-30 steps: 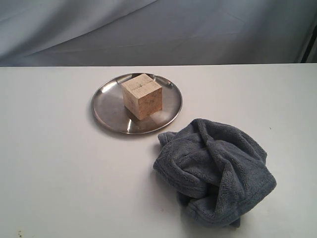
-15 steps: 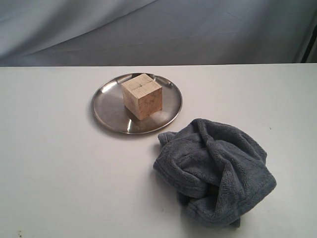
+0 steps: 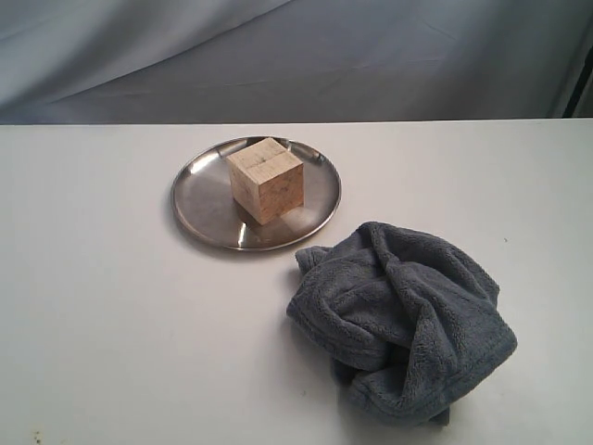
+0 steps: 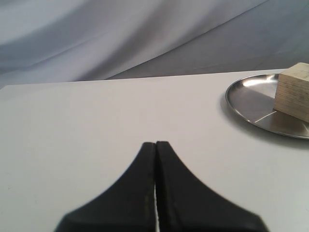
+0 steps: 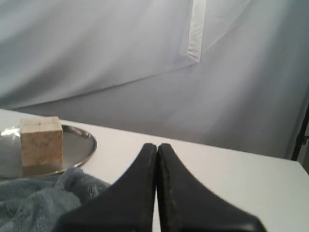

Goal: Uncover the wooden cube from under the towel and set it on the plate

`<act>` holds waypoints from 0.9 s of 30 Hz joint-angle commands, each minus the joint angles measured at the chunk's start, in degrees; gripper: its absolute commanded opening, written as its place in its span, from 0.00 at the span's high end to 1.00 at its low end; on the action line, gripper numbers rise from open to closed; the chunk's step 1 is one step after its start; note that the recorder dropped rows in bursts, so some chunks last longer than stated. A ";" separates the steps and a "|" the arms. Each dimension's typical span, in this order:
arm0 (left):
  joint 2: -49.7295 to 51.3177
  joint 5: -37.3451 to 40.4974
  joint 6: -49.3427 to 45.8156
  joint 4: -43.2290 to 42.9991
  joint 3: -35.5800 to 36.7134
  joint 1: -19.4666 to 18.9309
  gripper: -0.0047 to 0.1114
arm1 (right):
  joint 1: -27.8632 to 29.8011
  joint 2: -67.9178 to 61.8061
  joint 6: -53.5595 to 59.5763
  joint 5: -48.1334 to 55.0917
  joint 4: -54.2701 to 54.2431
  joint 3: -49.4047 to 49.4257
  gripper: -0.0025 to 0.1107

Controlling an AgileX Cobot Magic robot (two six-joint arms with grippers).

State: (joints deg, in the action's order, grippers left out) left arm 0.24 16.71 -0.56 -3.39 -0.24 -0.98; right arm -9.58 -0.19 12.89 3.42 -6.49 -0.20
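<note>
The pale wooden cube [image 3: 266, 179] stands on the round steel plate [image 3: 204, 199] toward the back of the white table. The crumpled dark grey towel [image 3: 403, 320] lies in a heap at the front right, just clear of the plate's rim. Neither arm shows in the exterior view. In the left wrist view my left gripper [image 4: 155, 144] is shut and empty over bare table, with the plate [image 4: 246, 99] and cube [image 4: 294, 91] off to one side. In the right wrist view my right gripper [image 5: 157, 145] is shut and empty, near the towel [image 5: 34, 203], with the cube [image 5: 41, 140] and plate [image 5: 79, 142] beyond.
The white table [image 3: 102, 324] ends at a back edge against a grey cloth backdrop [image 3: 296, 56]. A dark upright post [image 5: 301, 121] stands at the far side of the right wrist view.
</note>
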 commanded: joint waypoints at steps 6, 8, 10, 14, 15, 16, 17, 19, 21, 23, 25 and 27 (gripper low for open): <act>-0.24 -0.37 0.04 -0.22 0.24 0.34 0.96 | 0.39 0.19 -11.81 12.89 11.27 0.20 0.98; -0.24 -0.37 0.04 -0.22 0.24 0.34 0.96 | 0.39 0.19 -11.81 14.41 11.27 0.20 0.98; -0.24 -0.37 0.04 -0.22 0.24 0.34 0.96 | 0.39 0.19 -11.81 14.44 11.16 0.20 0.98; -0.24 -0.37 0.04 -0.22 0.24 0.34 0.96 | 0.39 0.19 -11.96 14.44 10.59 0.20 0.98; -0.24 -0.37 0.04 -0.22 0.24 0.34 0.96 | 0.39 0.19 -11.96 14.44 10.59 0.20 0.98; -0.24 -0.37 0.04 -0.22 0.24 0.34 0.96 | 0.39 0.19 -11.96 14.44 10.59 0.20 0.98; -0.24 -0.37 0.04 -0.22 0.24 0.34 0.96 | 0.39 0.19 -11.96 14.54 10.59 0.20 0.98; -0.24 -0.37 0.04 -0.22 0.24 0.34 0.96 | 0.39 0.19 -11.96 14.84 10.59 0.20 0.98; -0.24 -0.37 0.04 -0.22 0.24 0.34 0.96 | 1.09 0.19 -11.96 16.18 10.59 0.20 0.98; -0.24 -0.37 0.04 -0.22 0.24 0.34 0.96 | 2.60 0.19 -11.96 16.31 10.84 0.20 0.98; -0.24 -0.37 0.04 -0.22 0.24 0.34 0.96 | 4.31 0.19 -11.96 16.31 10.84 0.20 0.98; -0.24 -0.37 0.04 -0.22 0.24 0.34 0.96 | 6.40 0.19 -11.96 16.42 10.84 0.20 0.98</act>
State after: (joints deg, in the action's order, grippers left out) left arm 0.24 16.71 -0.56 -3.39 -0.24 -0.98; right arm -5.47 -0.19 1.27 19.59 3.81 -0.20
